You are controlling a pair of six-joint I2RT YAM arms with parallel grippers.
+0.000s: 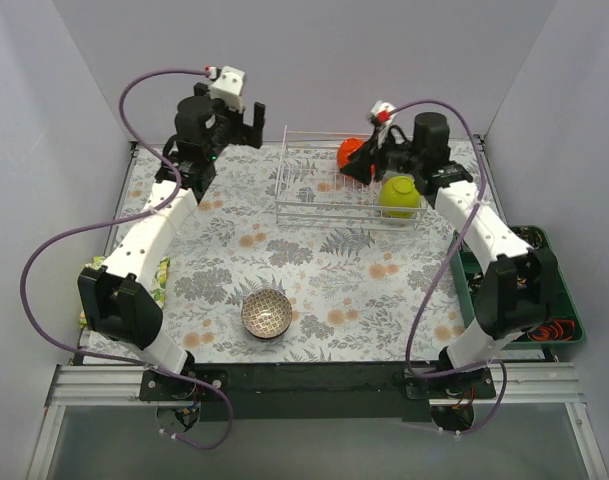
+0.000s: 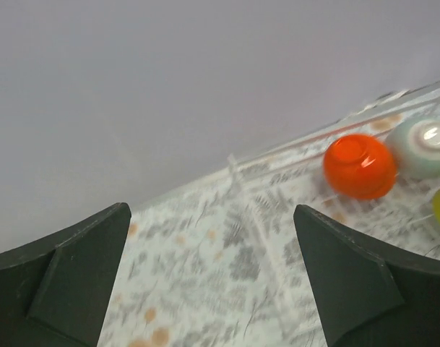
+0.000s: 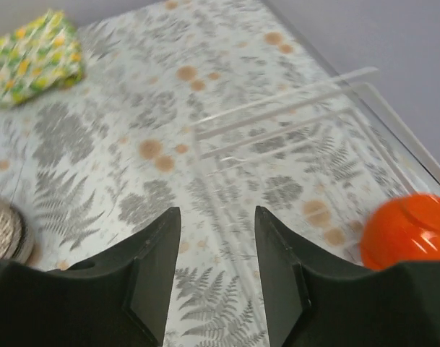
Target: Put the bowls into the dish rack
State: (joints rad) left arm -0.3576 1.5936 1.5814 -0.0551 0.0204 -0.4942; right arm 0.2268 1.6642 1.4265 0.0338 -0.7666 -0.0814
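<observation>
Much here is cut off or blurred. In my left wrist view the dish rack (image 2: 235, 170) of thin silvery wire and clear frame is only a smear of pale lines. A round pale blue-green bowl (image 2: 424, 147) is clipped by the right edge, and of a round lime-green bowl (image 1: 399, 196) that view shows only a sliver. From above, my right wrist covers the rack's far right end. I cannot find the pale blue-green bowl there, and the glossy orange-red bowl (image 1: 349, 152) is half hidden behind my fingers. A yellow-green patterned cloth (image 3: 36, 47) lies partly under my left arm. The dark green tray (image 1: 559, 318) sits partly under my right arm, and I cannot make out its contents.

My left gripper (image 2: 211, 217) hangs near the rack's far left corner, fingers spread wide and nothing between them. My right gripper (image 3: 217, 213) is over the rack, just beside the orange-red bowl. It is parted by a narrower gap and touches nothing that I can see.

The lime-green bowl rests at the rack's right end. A dark brown-and-white patterned bowl (image 1: 267, 313) stands upright on the floral table (image 1: 364, 270), well apart from the rack.
</observation>
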